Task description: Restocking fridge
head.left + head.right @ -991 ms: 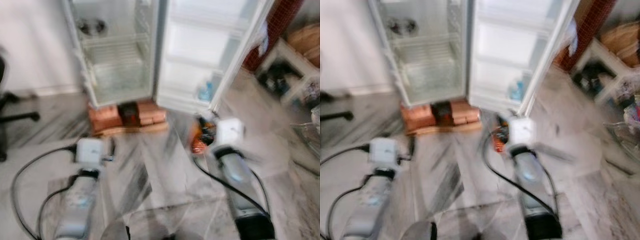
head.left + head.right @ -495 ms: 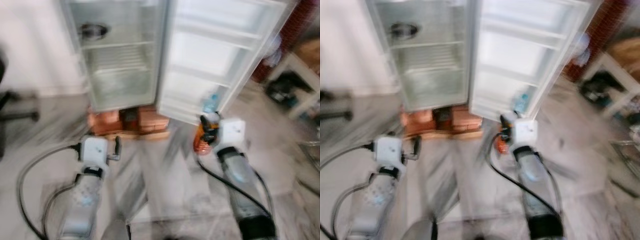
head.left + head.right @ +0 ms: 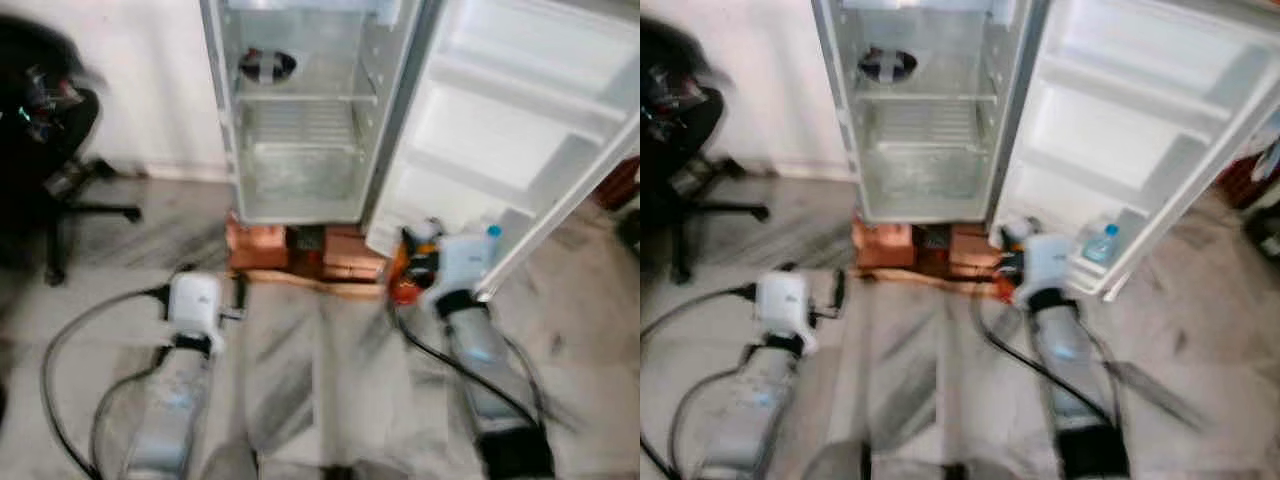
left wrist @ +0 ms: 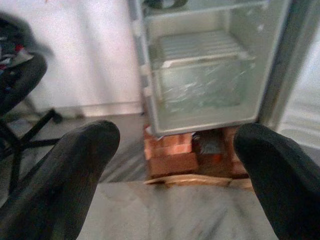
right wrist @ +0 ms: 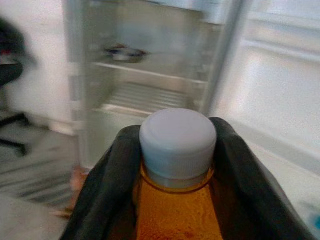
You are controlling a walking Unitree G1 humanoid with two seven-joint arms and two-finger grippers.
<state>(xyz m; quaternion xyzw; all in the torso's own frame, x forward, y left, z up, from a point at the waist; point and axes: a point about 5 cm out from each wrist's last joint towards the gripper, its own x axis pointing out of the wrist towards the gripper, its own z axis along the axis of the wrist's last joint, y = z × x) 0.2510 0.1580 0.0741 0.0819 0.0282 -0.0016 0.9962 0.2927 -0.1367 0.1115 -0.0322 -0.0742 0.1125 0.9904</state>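
The white fridge (image 3: pixel 300 110) stands open ahead, its door (image 3: pixel 520 130) swung out to the right. Its wire shelves are bare except for a metal bowl (image 3: pixel 268 66) on the upper one. A clear bottle with a blue cap (image 3: pixel 1100 245) sits in the lowest door shelf. My right gripper (image 5: pixel 177 132) is shut on an orange bottle with a white cap (image 5: pixel 177 200), held upright low before the door's bottom corner (image 3: pixel 405 275). My left gripper (image 4: pixel 175 165) is open with nothing in it, held out before the fridge's foot, left of the bottle.
The fridge rests on red bricks (image 3: pixel 300 250) over a wooden board. A black office chair (image 3: pixel 50 130) stands at the left by the white wall. Grey marble floor (image 3: pixel 320 360) lies between me and the fridge. Black cables loop beside both arms.
The whole view has swung left and nearer the fridge, bringing the chair in. Both arms keep their pose; the right gripper still holds the orange bottle.
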